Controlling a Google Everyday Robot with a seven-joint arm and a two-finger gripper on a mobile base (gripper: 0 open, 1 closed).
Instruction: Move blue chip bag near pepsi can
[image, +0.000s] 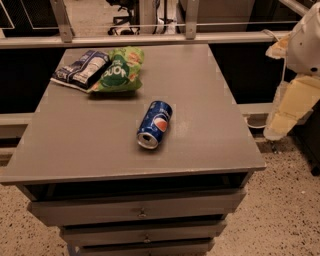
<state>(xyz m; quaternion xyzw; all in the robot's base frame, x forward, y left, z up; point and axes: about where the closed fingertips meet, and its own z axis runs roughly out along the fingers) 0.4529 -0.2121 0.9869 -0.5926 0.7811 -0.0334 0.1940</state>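
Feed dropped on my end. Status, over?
Tool right of table, off its edge. Blue chip bag back-left, against green chip bag. Pepsi can on its side, mid-table. Latter bag partly between them.

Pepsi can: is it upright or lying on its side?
On its side: the pepsi can shows its silver end. The gripper hangs right of the table.

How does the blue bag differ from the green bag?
The blue bag is dark navy with white panels; the green bag is bright green. The blue bag lies leftmost, by the table edge; the green bag lies on its right, nearer the can. The green bag looks puffier, the blue bag flatter. Both touch, side by side, far left. The gripper hangs off the table's right side.
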